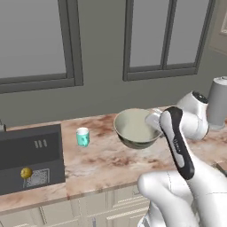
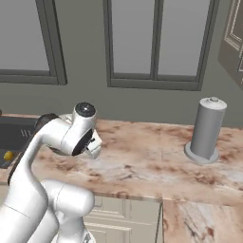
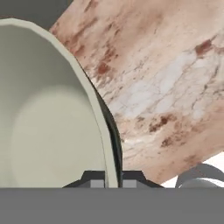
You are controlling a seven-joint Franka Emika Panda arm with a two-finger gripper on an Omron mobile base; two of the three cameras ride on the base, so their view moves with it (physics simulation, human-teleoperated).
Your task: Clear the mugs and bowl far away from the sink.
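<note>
Bowl is pale grey-green, wide, deep, smooth inside, darker outside wall. It appears lifted a bit off the marbled brown-white counter and tilted, mid-counter, right of the sink. Pincer is clamped on the bowl rim: in the hand view the rim runs straight down between the two dark fingertips, one inside, one outside the wall. In the left base view the pincer sits at the bowl's right edge. Teal mug, white inside, stands upright on the counter between sink and bowl, apart from both. Small round yellow object sits down in the dark sink basin. Grey cylinder canister stands on the counter far right, well apart from the bowl.
</note>
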